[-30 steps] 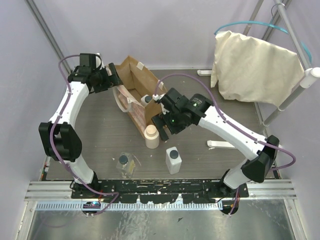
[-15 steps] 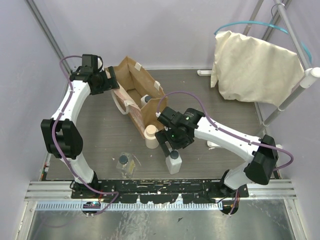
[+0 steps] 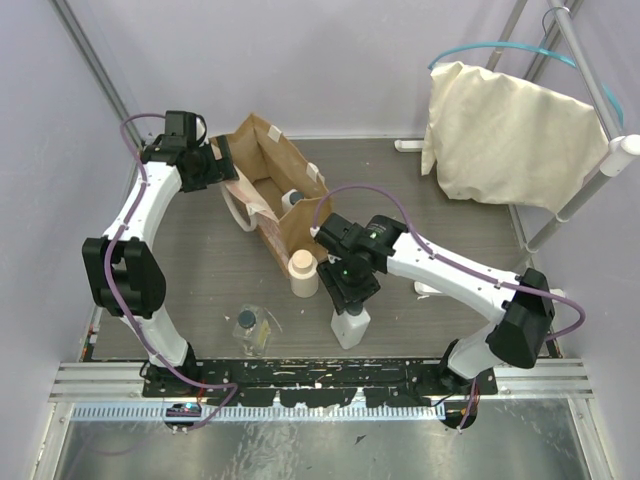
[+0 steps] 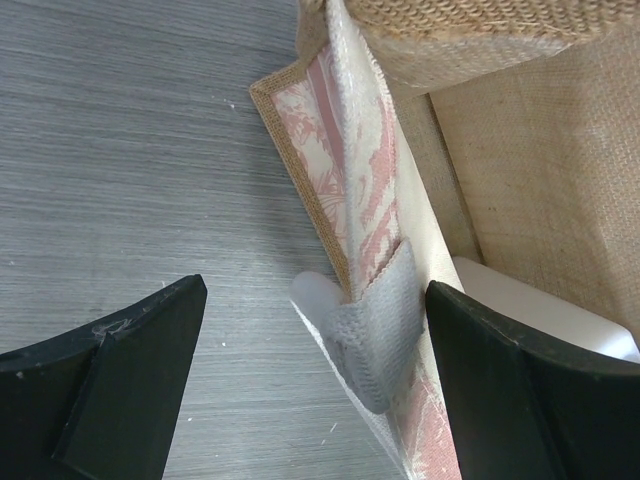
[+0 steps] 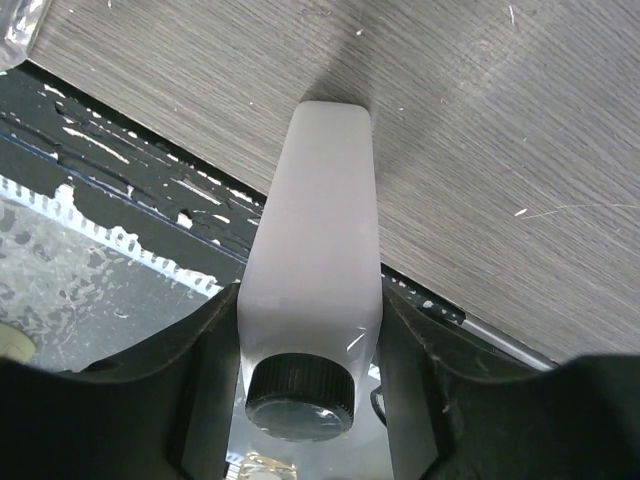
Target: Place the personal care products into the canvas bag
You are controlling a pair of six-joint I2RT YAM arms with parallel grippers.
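Note:
The tan canvas bag (image 3: 262, 150) stands upright at the back left, with one white bottle (image 3: 292, 198) inside it. My left gripper (image 3: 228, 165) is open at the bag's left wall; in the left wrist view its jaws straddle the pale handle strap (image 4: 382, 330) without touching it. My right gripper (image 3: 348, 300) is shut on the second white bottle (image 3: 351, 328) near the front edge. In the right wrist view both fingers press that bottle's sides (image 5: 315, 250) just above its black cap (image 5: 300, 395). The cream bottle (image 3: 303, 272) stands beside the bag. The clear bottle with a dark cap lies front left.
A large cream cloth sheet (image 3: 505, 140) with teal cord hangs on a rack at the back right. A small white piece (image 3: 442, 289) lies on the table under the right arm. A metal rail (image 3: 320, 378) runs along the near edge.
My right gripper came down and toward the near edge over the white bottle, then closed on it. My left gripper shifted slightly along the bag's left wall and stayed open.

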